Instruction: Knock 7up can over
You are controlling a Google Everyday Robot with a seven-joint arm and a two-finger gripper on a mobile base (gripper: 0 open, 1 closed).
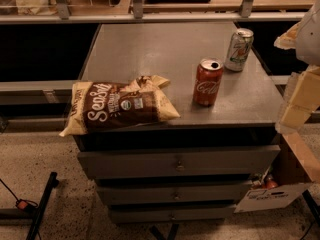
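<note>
The 7up can point(239, 49), silvery-white with green lettering, stands upright near the back right of the grey cabinet top point(150, 49). My gripper point(299, 103) shows as pale yellowish blocks at the right edge of the view. It is beside the cabinet's right front corner, to the right of the can and nearer the camera. It is apart from the can. The arm above it point(309, 30) is cut off by the frame edge.
A red Coca-Cola can point(207, 82) stands upright in front and left of the 7up can. A brown chip bag point(120, 106) lies at the front left edge, overhanging it. Drawers point(177, 161) lie below. A cardboard box point(280, 194) sits on the floor at right. A railing point(150, 16) runs behind.
</note>
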